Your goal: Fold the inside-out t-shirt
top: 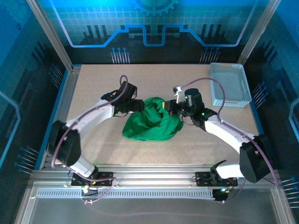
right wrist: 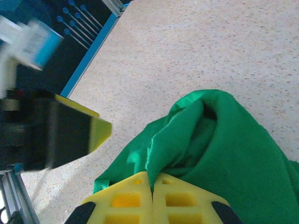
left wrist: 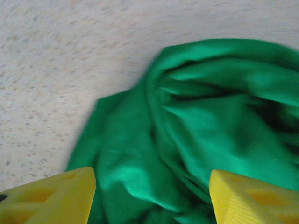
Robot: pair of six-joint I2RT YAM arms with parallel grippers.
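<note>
The green t-shirt [top: 152,122] lay in a crumpled heap in the middle of the tabletop [top: 93,84]. It was not folded yet.

The right tool [right wrist: 152,179] was at the heap's 2 o'clock edge. Its two yellow fingers were pressed together, and a bit of cloth looked pinched between them. The left tool [left wrist: 152,182] was at the 10 o'clock edge. Its fingers were wide apart, with cloth lying between them but not held.

The shirt was very bunched up, so a tool could grab two layers at once. Then the shirt would not spread flat. If the right tool pulled alone, the whole heap might just slide along. The small pinch might slip out too.

A white basket [top: 227,65] sat at 2 o'clock from the shirt, well apart. I could see nothing in it.
</note>
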